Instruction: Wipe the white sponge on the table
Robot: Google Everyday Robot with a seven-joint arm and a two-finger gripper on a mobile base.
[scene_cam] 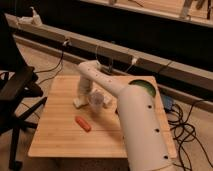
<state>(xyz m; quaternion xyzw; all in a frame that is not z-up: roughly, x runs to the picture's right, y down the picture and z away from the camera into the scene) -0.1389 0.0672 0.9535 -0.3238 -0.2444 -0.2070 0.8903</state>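
The white sponge [78,103] lies flat on the light wooden table [55,135], left of the middle. My gripper [81,96] reaches down from the arm's bend [90,67] and sits right over the sponge, at or touching its top. The white arm [137,125] comes in from the lower right and hides the table's right part.
A translucent cup [96,99] stands just right of the sponge, with a small white lump [106,102] beside it. An orange carrot-like piece [83,123] lies nearer the front. A green bowl [141,85] is at the back right. A black office chair [15,90] stands left of the table.
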